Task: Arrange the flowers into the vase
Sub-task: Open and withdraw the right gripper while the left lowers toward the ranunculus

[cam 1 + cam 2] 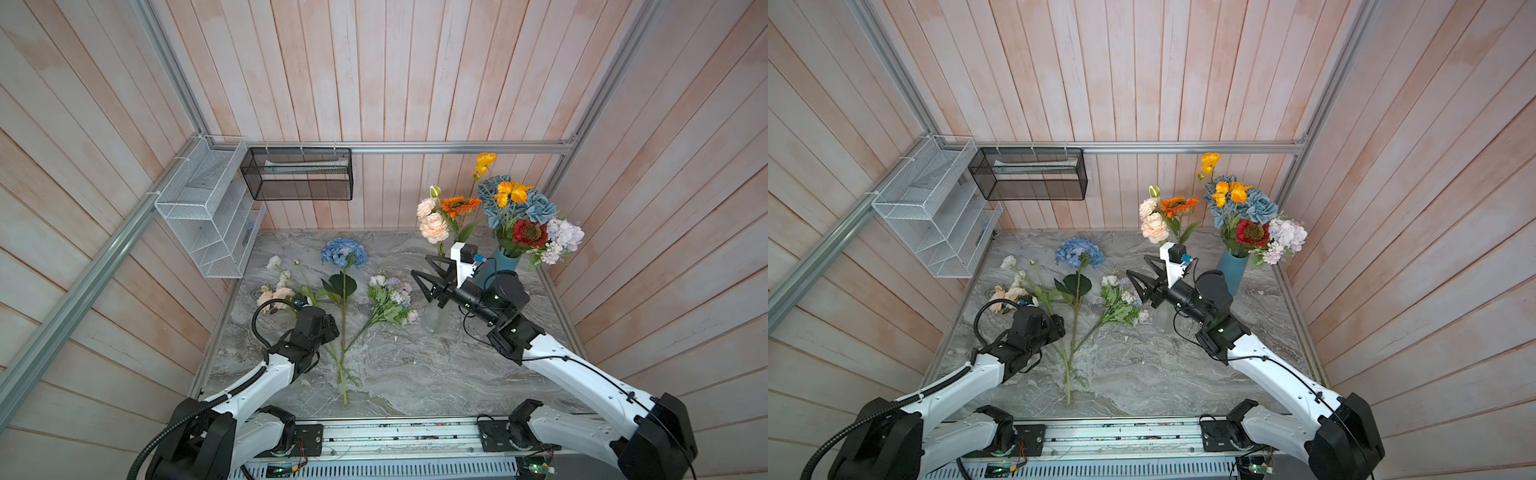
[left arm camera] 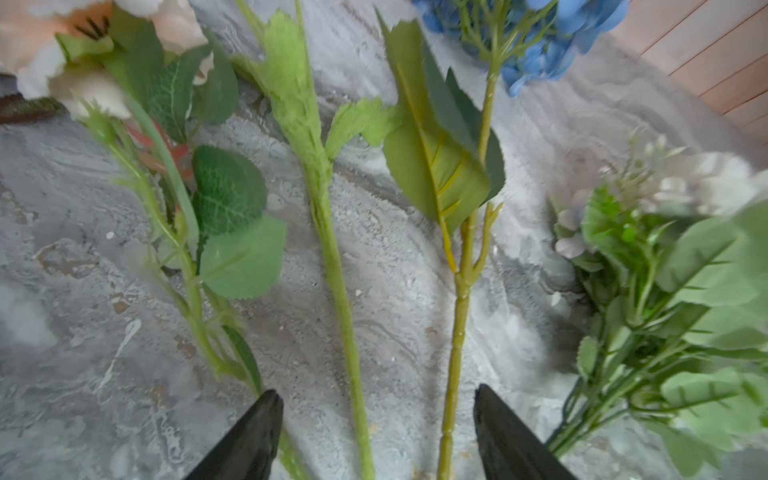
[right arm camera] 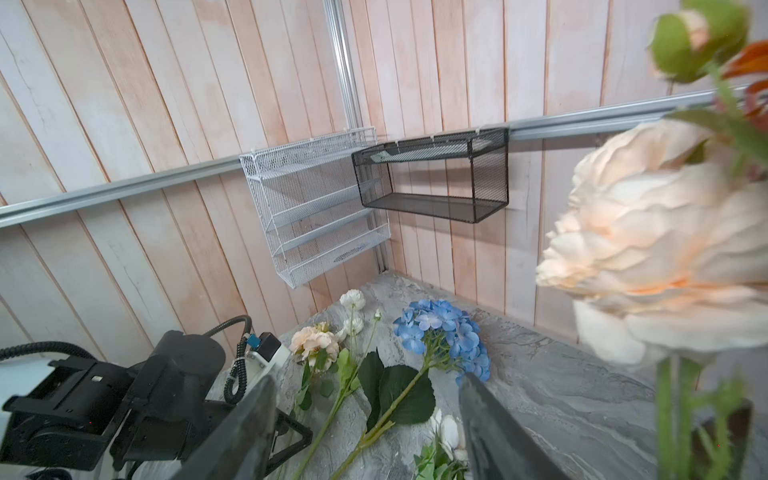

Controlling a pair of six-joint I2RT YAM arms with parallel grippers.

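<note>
Loose flowers lie flat on the marble tabletop (image 1: 415, 365), heads toward the back wall, stem ends toward the robot, fanned out. Blue hydrangea (image 1: 344, 251): middle, long axis approx straight back-to-front. Peach-white sprig (image 1: 275, 294): heads out left, stem slanting in under the L arm. Lilac-white sprig (image 1: 390, 296): heads right, stem slanting left to meet the hydrangea stem.

L end effector (image 2: 376, 399) is low over the stems, jaws apart, released. A fuzzy green stem (image 2: 332, 249) & the hydrangea stem lie between its fingers, no contact seen.

R end effector (image 1: 419, 265) is up in the air, spread wide, holding nothing, just beside the clear vase (image 1: 434, 322). That vase holds peach & orange blooms upright. Teal vase (image 1: 505, 261), back right, holds blue, yellow, red & lilac ones, also upright.
</note>
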